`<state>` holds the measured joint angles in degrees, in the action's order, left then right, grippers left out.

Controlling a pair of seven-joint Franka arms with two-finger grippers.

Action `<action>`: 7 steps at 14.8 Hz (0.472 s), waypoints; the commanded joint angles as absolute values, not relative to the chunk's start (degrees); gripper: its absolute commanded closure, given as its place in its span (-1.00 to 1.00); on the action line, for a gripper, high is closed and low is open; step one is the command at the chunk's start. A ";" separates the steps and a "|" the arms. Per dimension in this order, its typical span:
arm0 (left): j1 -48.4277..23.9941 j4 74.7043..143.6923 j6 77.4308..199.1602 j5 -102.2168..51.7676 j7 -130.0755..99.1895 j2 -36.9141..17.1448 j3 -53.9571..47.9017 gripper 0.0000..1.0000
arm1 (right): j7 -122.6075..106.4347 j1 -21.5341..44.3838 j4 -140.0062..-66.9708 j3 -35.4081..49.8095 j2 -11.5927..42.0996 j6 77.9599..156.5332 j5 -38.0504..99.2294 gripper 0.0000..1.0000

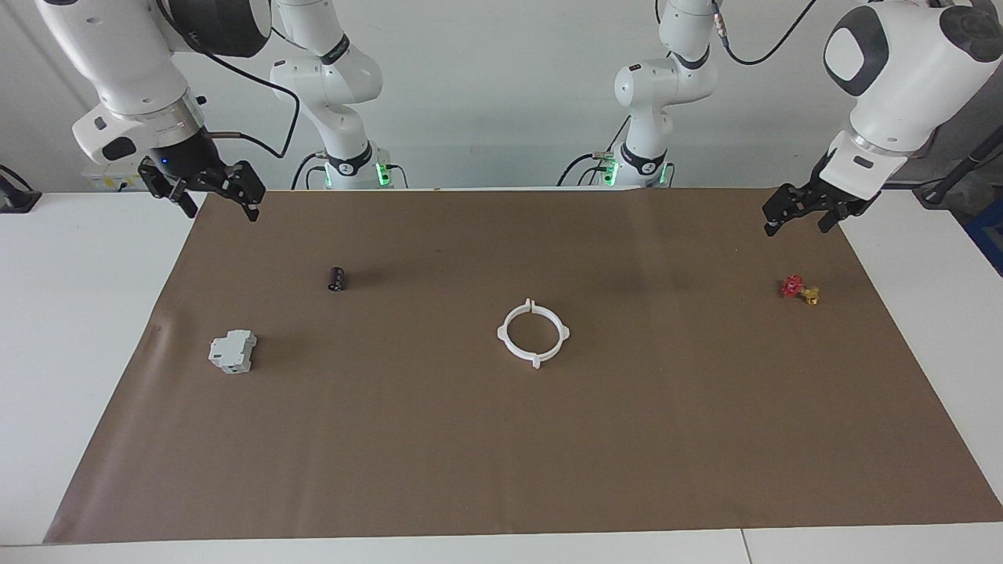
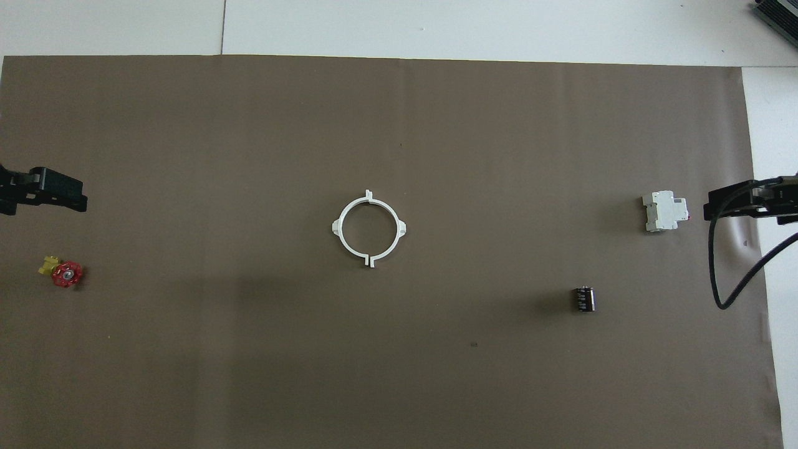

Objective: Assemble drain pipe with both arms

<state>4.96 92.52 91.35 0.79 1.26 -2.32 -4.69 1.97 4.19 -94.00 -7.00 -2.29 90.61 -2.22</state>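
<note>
Drain pipe (image 1: 533, 333) lies flat at the middle of the brown mat (image 1: 501, 454), its two white half-rings meeting as one ring with four tabs; no long axis. The overhead view shows small gaps at the two seams, which line up toward and away from the robots. No view shows both arms whole. Left gripper (image 1: 799, 211), jaws spread and empty, hangs over the mat's edge near the red-and-yellow valve (image 1: 799, 289). Right gripper (image 1: 213, 196), jaws likewise spread and empty, hangs over the mat's edge at its own end. No legible writing.
</note>
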 commanded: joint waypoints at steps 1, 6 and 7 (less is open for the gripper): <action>0.89 95.36 94.22 0.18 0.62 -0.71 -0.27 -1.00 | 0.70 3.60 -95.10 -6.59 -3.43 90.79 -2.46 -1.00; 0.53 95.27 93.69 -0.52 1.58 -0.44 0.87 -1.00 | 0.70 3.60 -95.10 -6.59 -3.43 90.79 -2.46 -1.00; -0.26 95.27 93.60 -0.61 1.58 -0.44 1.05 -1.00 | 0.70 3.60 -95.10 -6.59 -3.43 90.88 -2.46 -1.00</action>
<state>1.72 93.41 92.55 0.55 1.25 -2.01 -0.70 1.97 4.19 -94.00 -7.00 -2.29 90.61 -2.22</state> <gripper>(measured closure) 0.000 0.000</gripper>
